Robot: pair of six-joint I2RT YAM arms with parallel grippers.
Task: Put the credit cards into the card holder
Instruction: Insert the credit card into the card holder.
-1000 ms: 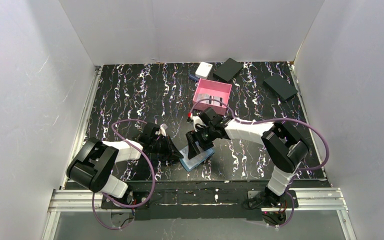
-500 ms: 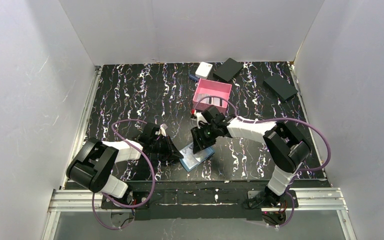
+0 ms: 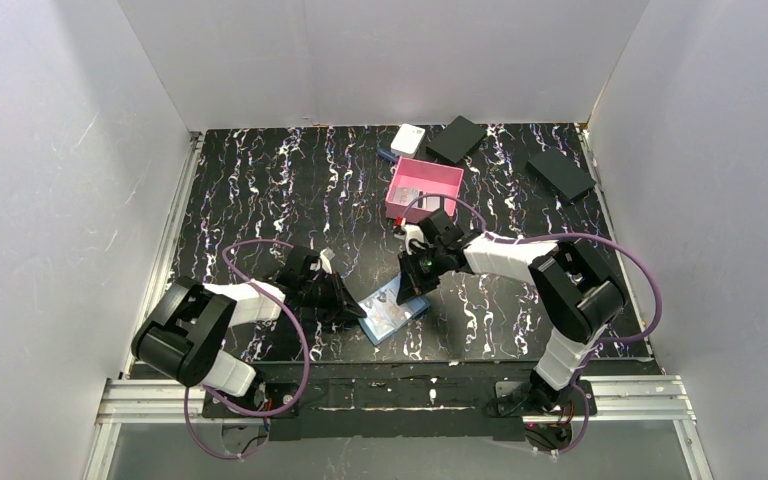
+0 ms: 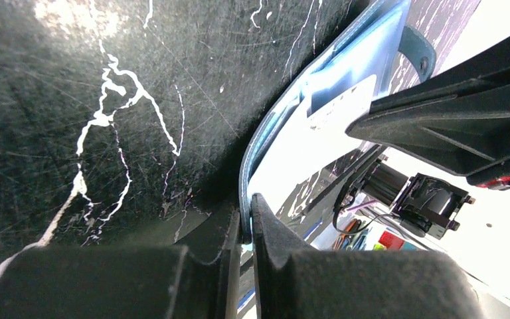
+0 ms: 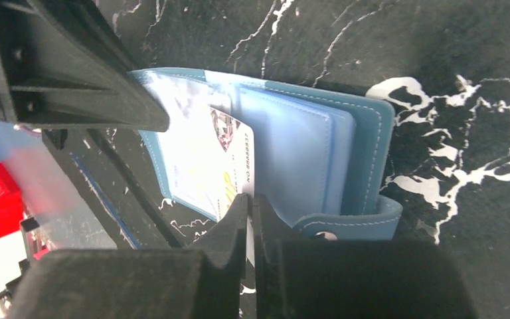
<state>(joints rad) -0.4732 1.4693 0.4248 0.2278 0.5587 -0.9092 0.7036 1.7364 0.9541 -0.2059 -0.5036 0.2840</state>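
The blue card holder (image 3: 392,312) lies open near the table's front edge. My left gripper (image 3: 358,310) is shut on the edge of its left cover (image 4: 259,153) and holds that flap up. A pale printed credit card (image 5: 206,166) rests on the holder's left inner side (image 5: 305,153), and it also shows in the left wrist view as a white card (image 4: 342,100). My right gripper (image 3: 412,288) hovers over the open holder, at the card. Its jaws (image 5: 250,206) are shut, and the card's edge sits between their tips.
A pink tray (image 3: 448,178) stands behind the right arm. Farther back sit a small white box (image 3: 408,138) and two flat black boxes (image 3: 457,138) (image 3: 561,174). White walls enclose the table on three sides.
My right gripper moved a little to the right over the card holder and closed its jaws. The card stayed in the holder. The left gripper kept its grip.
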